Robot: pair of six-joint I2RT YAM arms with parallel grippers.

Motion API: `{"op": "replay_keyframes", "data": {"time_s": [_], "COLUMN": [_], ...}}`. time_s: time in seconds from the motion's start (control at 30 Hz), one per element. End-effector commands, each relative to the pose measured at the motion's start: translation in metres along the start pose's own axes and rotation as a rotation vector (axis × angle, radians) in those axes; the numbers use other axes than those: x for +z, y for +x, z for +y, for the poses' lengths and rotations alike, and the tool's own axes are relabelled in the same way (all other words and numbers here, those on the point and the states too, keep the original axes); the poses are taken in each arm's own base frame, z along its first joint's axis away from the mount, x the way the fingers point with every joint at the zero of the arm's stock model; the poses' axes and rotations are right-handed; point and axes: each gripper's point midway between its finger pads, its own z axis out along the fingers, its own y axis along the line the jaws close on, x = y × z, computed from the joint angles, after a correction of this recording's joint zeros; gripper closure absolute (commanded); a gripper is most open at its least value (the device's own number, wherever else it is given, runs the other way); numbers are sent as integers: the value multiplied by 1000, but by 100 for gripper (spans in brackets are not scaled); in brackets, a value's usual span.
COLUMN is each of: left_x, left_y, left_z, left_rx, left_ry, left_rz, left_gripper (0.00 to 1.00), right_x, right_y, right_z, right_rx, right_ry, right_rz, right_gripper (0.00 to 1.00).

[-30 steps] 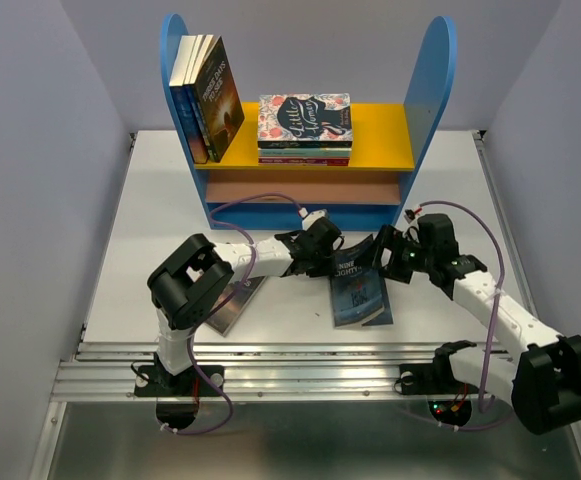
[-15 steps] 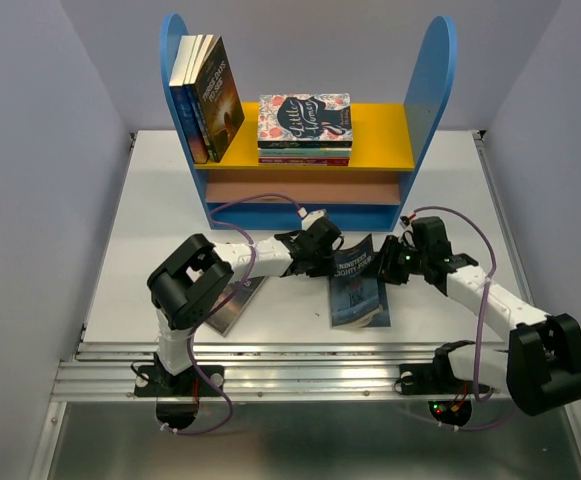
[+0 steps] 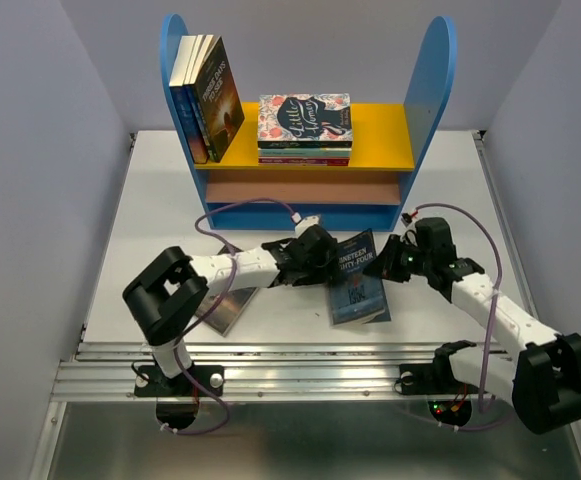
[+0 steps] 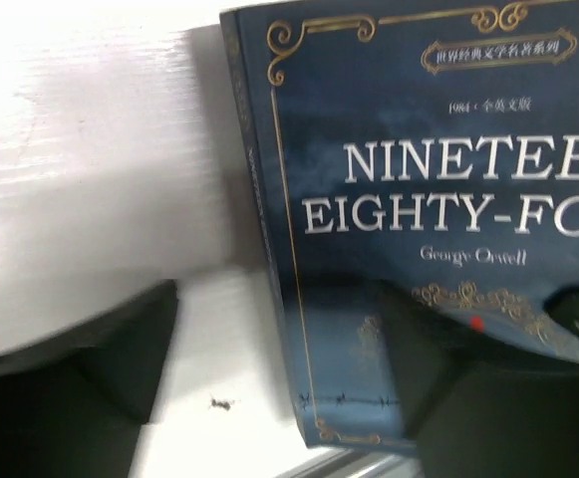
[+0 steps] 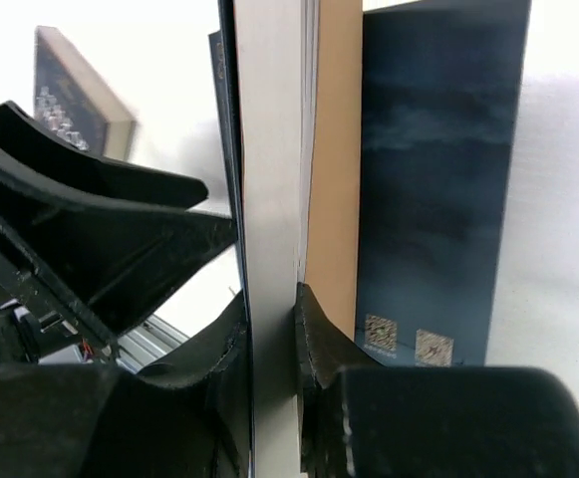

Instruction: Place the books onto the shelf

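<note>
The dark blue "Nineteen Eighty-Four" book [image 3: 358,282] [image 4: 419,189] lies in front of the shelf [image 3: 385,135], its right edge raised. My right gripper [image 3: 386,262] [image 5: 269,304] is shut on its pale page block [image 5: 269,179]; the back cover [image 5: 438,169] hangs open to the right. My left gripper [image 3: 320,262] [image 4: 299,393] is open, and the book's spine edge lies between its fingers [image 4: 80,378]. Another book [image 3: 228,308] lies flat under the left arm. Three books [image 3: 206,95] lean upright at the left end of the yellow board.
A flat stack topped by the floral "Little Women" cover [image 3: 305,118] sits mid-shelf. The blue side panels [image 3: 432,70] rise at both ends. The two grippers are close together over the book. The metal rail [image 3: 300,370] runs along the near table edge.
My right gripper has moved in and shut on the book's page edge. My left gripper has opened and let go of it, and the left arm's elbow has swung left.
</note>
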Motion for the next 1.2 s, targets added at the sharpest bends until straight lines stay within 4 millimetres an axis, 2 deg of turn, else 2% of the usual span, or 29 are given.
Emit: {"op": "replay_keyframes", "data": {"time_s": [0.0, 0.03, 0.07, 0.17, 0.2, 0.27, 0.3, 0.37, 0.4, 0.53, 0.73, 0.77, 0.9, 1.0, 1.1, 1.17], "left_x": [-45, -52, -68, -89, -111, -128, -145, -155, -171, -180, -192, -201, -192, -192, -202, -202], "left_y": [-24, -28, -33, -38, -47, -54, -52, -49, -53, -53, -46, -47, -38, -34, -34, -34], "left_z": [-16, -16, -19, -20, -27, -23, -23, -15, -16, -7, -26, -33, -30, -32, -38, -39], "left_rx": [-14, -18, -23, -13, -22, -45, -54, -65, -67, -55, -26, -16, -39, -36, -22, -18], "left_ry": [89, 98, 131, 217, 287, 367, 466, 570, 629, 676, 848, 903, 923, 953, 1010, 1014], "left_rz": [-100, -124, -155, -219, -263, -305, -326, -327, -356, -376, -372, -387, -354, -346, -355, -358], "left_gripper": [2, 1, 1, 1, 1, 1, 1, 1, 1, 1, 1, 1, 1, 1, 1, 8], "right_x": [-24, -32, -37, -56, -62, -72, -83, -92, -95, -111, -131, -133, -138, -139, -140, -137], "right_y": [-29, -34, -36, -46, -48, -51, -53, -50, -48, -35, -23, -22, -21, -19, -21, -20], "right_z": [46, 54, 58, 76, 81, 91, 103, 116, 120, 142, 166, 168, 172, 174, 178, 177], "right_rx": [-138, -164, -178, -238, -252, -272, -297, -326, -336, -376, -443, -430, -440, -427, -432, -419], "right_ry": [-159, -182, -194, -235, -247, -273, -307, -353, -374, -496, -652, -662, -682, -696, -719, -731], "right_rz": [-141, -175, -192, -260, -276, -295, -307, -295, -287, -238, -233, -235, -231, -215, -222, -218], "right_gripper": [99, 99, 99, 99, 99, 99, 99, 99, 99, 99, 99, 99, 99, 99, 99, 99]}}
